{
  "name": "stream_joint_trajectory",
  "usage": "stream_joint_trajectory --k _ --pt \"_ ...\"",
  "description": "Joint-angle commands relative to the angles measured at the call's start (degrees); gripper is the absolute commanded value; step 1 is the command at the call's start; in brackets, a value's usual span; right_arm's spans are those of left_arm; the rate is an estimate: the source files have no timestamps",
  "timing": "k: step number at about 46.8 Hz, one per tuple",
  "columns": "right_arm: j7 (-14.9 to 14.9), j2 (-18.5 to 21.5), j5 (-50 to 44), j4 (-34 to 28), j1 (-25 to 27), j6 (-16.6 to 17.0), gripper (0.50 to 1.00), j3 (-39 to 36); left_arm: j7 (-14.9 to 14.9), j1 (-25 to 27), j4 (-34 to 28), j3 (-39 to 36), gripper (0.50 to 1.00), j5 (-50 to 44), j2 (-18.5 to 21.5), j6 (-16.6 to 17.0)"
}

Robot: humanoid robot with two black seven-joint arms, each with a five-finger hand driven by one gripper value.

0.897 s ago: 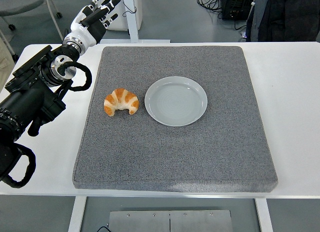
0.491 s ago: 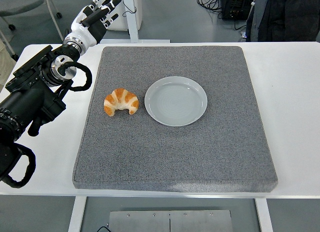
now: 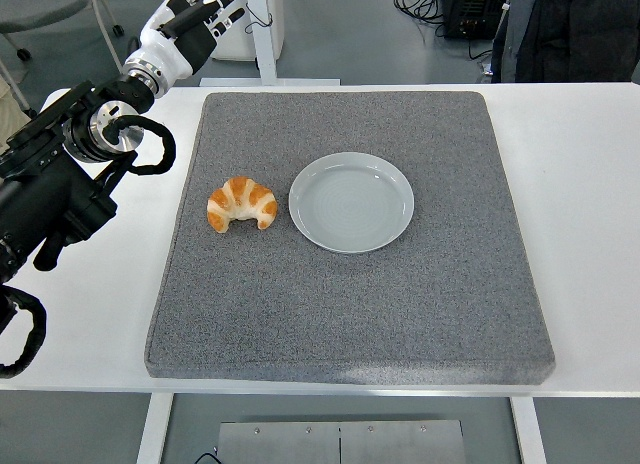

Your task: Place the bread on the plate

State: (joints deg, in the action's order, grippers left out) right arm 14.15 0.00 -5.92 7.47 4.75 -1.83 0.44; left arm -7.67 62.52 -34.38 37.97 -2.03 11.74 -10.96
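Observation:
A golden croissant [image 3: 241, 203] lies on the grey mat [image 3: 350, 304], just left of an empty pale plate [image 3: 352, 201]; the two are close but apart. My left hand [image 3: 193, 19] is raised beyond the table's far left corner, well behind the croissant, with its fingers spread and holding nothing. Its fingertips run off the picture's top edge. The black left arm [image 3: 55, 179] comes in over the table's left side. My right arm does not show.
The mat covers most of the white table [image 3: 590, 214]. Dark cloth shows at the top right behind the table. Cables and a dark box [image 3: 470, 9] lie on the floor beyond.
My left hand and arm have shifted up and a little left, away from the table's far edge. Croissant and plate have not moved.

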Motion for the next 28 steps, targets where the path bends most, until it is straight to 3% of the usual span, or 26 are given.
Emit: stream_joint_trajectory --k 1,7,18,28 --pt "0.0 0.0 -0.1 0.0 0.0 0.0 1.0 0.0 0.0 -0.8 -5.2 -1.3 1.0 0.1 2.3 0.8" --pt "0.0 0.0 0.0 0.0 0.0 0.0 1.0 0.0 0.1 -0.6 -8.4 -3.6 1.0 0.4 4.1 3.9" --pt "0.0 0.0 -0.1 0.0 0.0 0.0 1.0 0.0 0.0 0.3 -14.0 -8.6 1.0 1.1 8.9 4.4" --pt "0.0 0.0 -0.1 0.0 0.0 0.0 1.0 0.0 0.0 1.5 -21.1 -10.8 1.0 10.8 13.7 6.7"
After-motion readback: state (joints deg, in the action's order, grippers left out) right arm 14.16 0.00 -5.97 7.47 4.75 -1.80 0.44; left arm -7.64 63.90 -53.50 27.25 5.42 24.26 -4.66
